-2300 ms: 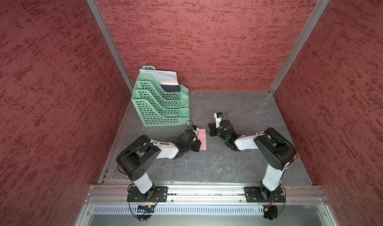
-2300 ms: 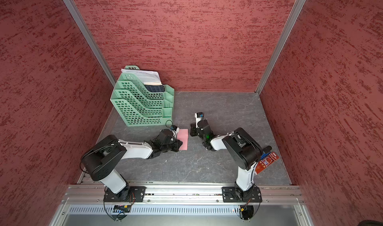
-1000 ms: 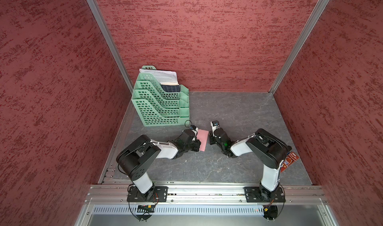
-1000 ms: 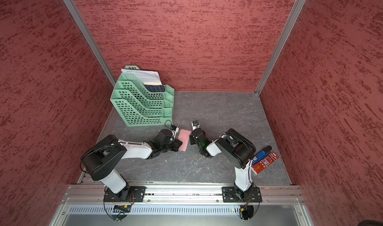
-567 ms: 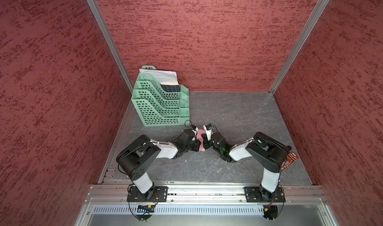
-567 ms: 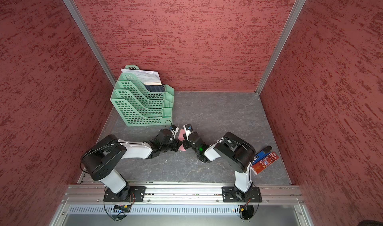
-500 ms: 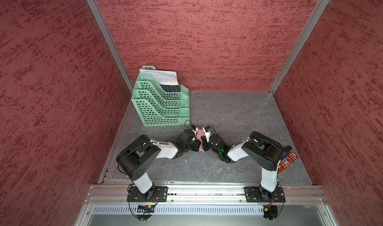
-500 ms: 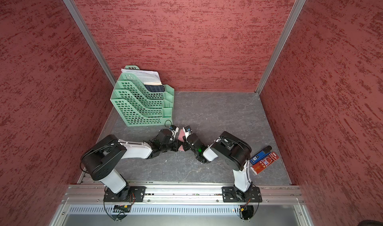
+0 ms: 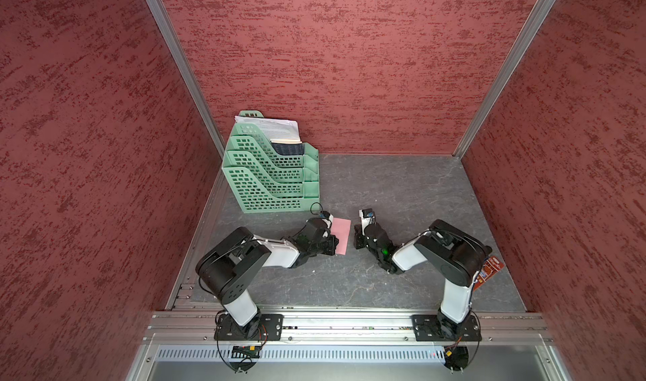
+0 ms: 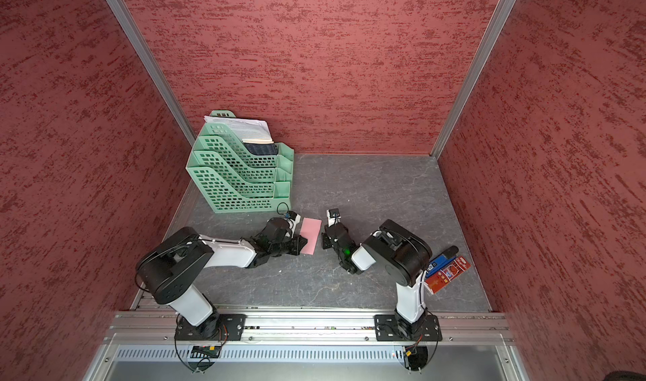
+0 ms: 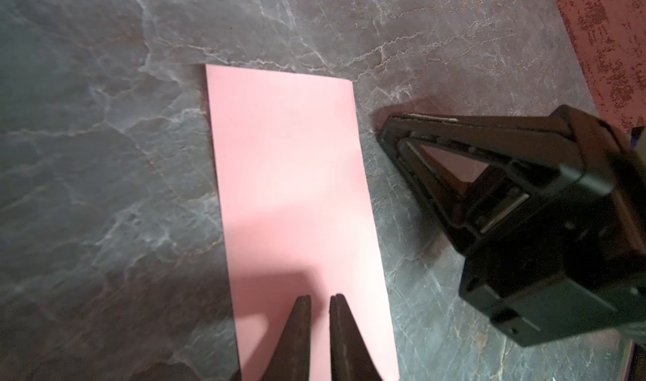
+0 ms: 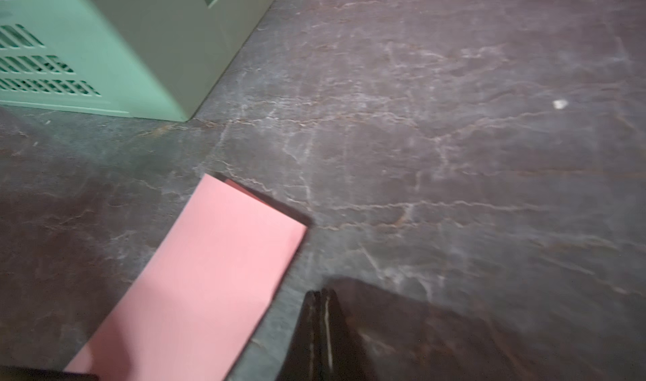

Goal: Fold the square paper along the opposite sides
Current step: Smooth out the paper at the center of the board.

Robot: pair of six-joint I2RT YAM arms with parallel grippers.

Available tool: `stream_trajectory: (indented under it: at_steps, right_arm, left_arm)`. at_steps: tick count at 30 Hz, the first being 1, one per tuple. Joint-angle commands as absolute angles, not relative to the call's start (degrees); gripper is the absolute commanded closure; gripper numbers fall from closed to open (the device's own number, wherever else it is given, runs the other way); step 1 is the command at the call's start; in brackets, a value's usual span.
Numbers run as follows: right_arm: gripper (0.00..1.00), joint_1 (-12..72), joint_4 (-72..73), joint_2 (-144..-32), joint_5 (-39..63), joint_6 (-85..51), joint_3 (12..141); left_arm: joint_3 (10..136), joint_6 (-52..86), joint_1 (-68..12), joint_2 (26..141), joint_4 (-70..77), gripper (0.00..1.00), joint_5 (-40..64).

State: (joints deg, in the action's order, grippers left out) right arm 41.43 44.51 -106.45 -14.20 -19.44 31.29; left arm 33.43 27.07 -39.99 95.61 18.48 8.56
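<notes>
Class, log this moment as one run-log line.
paper: pink, folded double, on table | left gripper: narrowly open over paper's end | right gripper: shut, beside paper's edge, not touching

Enclosure: three dark-red textured walls (image 9: 349,64), aluminium corner posts (image 9: 183,68). Grey marbled floor (image 9: 402,187). Green stacked tray rack (image 9: 265,187) holding white papers (image 9: 276,126), back-left corner. Lighting even.

Pink paper (image 9: 342,232) lies flat on the desk (image 9: 402,194). The left tool (image 9: 332,244) overlaps its near left edge; the right tool (image 9: 357,237) sits just beside its right edge. A green tray (image 9: 272,183) stands behind.
</notes>
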Motion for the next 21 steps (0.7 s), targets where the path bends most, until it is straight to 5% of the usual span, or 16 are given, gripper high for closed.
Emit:
stream_trajectory:
  at_steps: [1, 9, 21]
  right_arm:
    - [1.0, 42.56, 44.02, -101.47, -11.85, -17.32, 29.63]
    - [1.0, 51.64, 48.23, -105.09, -12.34, -20.04, 30.28]
    - [1.0, 50.96, 40.61, -106.93, -20.38, -27.89, 26.38]
  left_arm:
    - [30.95, 27.42, -39.55, 98.52, 9.05, 0.84, 8.73]
    - [30.92, 27.63, -38.87, 98.87, 9.06, 0.84, 8.89]
    - [30.96, 27.77, -38.49, 99.8, 9.14, 0.84, 9.56]
